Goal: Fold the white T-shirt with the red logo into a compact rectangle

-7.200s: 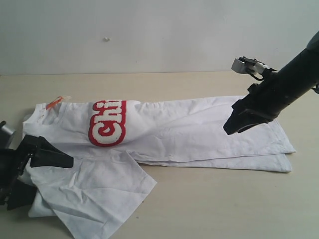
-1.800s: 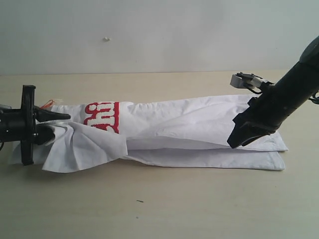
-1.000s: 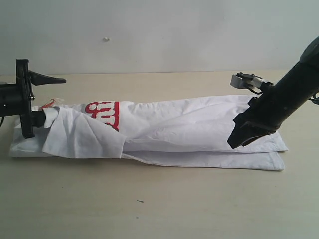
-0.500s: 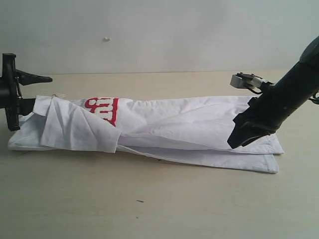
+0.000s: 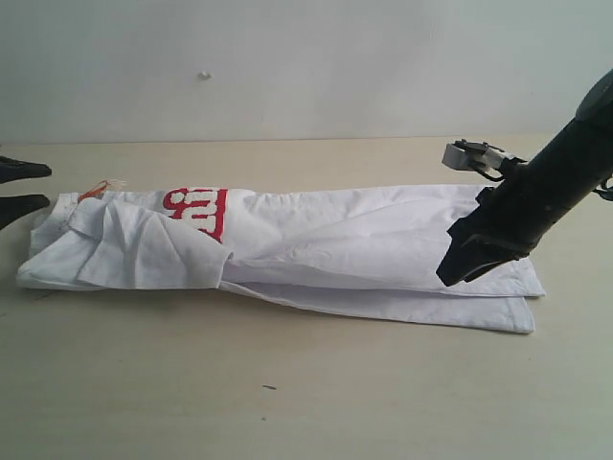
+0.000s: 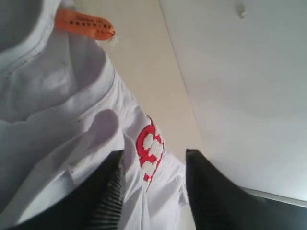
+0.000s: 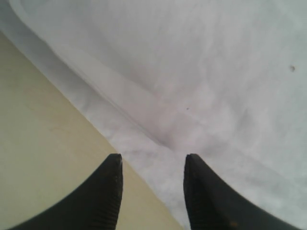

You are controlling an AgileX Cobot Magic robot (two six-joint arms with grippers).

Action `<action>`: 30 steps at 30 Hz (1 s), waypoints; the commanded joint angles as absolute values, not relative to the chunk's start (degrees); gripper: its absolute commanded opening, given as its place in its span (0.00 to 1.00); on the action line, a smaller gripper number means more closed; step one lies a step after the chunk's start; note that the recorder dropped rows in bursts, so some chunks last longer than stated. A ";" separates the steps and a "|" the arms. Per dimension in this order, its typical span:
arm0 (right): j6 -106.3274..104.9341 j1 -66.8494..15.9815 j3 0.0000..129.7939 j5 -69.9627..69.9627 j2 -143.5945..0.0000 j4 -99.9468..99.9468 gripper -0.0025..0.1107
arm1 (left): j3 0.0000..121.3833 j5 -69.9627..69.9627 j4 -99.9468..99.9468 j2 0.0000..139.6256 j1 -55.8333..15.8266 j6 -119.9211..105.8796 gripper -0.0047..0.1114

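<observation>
white T-shirt (image 5: 364,240) lying as long strip across counter (image 5: 287,402), sleeve flap bunched over collar end, half hiding red logo (image 5: 196,211). left fingers (image 6: 211,201) spread, empty, just off collar end. right fingers (image 7: 108,191) spread too, nothing held, over hem end; contact unclear.

risks imo: thin limp cotton, plies slide, so pinching top ply only drags fold apart. lumpy flap probably means crooked, bulky rectangle. fuzzy thick logo looks crease-resistant. hem edges not quite lined up. orange tag (image 6: 84,24) poking out by ribbed collar.
</observation>
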State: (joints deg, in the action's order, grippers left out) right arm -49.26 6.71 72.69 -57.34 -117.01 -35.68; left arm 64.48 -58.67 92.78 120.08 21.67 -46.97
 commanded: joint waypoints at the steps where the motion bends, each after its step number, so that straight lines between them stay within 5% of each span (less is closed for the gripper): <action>1: -49.35 7.00 72.92 -57.64 -116.90 -36.02 0.39 | 64.84 -67.58 89.38 120.02 22.86 -47.67 0.55; 9: -49.35 7.00 72.92 -57.95 -116.90 -36.71 0.39 | 62.70 -69.96 66.17 120.02 16.57 -42.37 0.35; 17: -49.35 7.00 72.92 -58.63 -116.90 -37.37 0.39 | 60.41 -67.23 66.22 120.02 7.16 -42.17 0.59; 30: -49.35 7.00 72.92 -58.51 -116.90 -37.49 0.39 | 58.90 -54.20 75.83 120.02 2.80 -42.40 0.59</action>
